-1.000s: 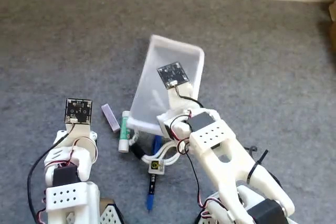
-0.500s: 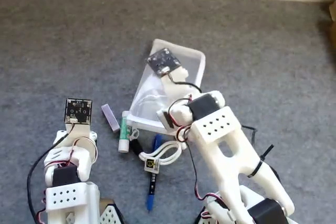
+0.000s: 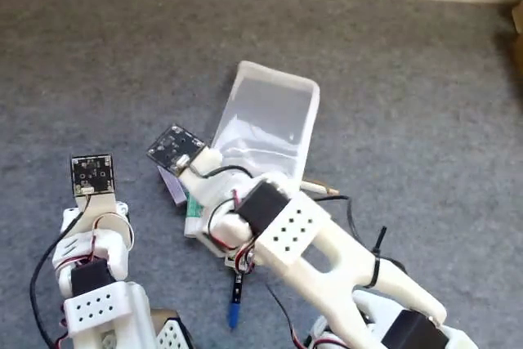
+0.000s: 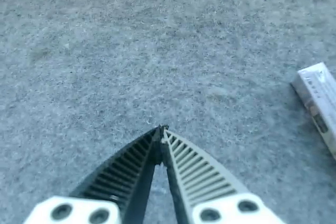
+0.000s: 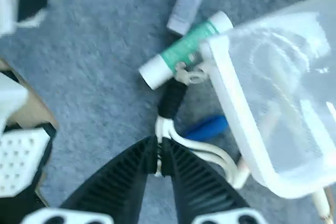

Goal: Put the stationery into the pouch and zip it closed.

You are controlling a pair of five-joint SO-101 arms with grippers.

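The translucent pouch (image 3: 274, 112) lies open-ended in the middle of the grey carpet, and its rim (image 5: 236, 103) comes close to the stationery. A green-and-white glue stick (image 5: 184, 51), a lilac box (image 5: 189, 1), a blue pen (image 5: 205, 128) and a white cable (image 5: 194, 148) with a black plug lie beside it. My right gripper (image 5: 159, 148) is shut, with its tips just over the white cable. The right arm (image 3: 286, 234) covers most of these items from above. My left gripper (image 4: 160, 128) is shut over bare carpet, and the lilac box (image 4: 320, 98) lies off to its side.
The blue pen's tip (image 3: 235, 304) sticks out below the right arm. The left arm (image 3: 94, 234) stands at the lower left, apart from the stationery. Open carpet (image 3: 409, 79) surrounds the pouch on its far and right sides.
The right arm swung from over the pouch to the left and up, and is now above the glue stick and cable. The left arm shifted slightly left.
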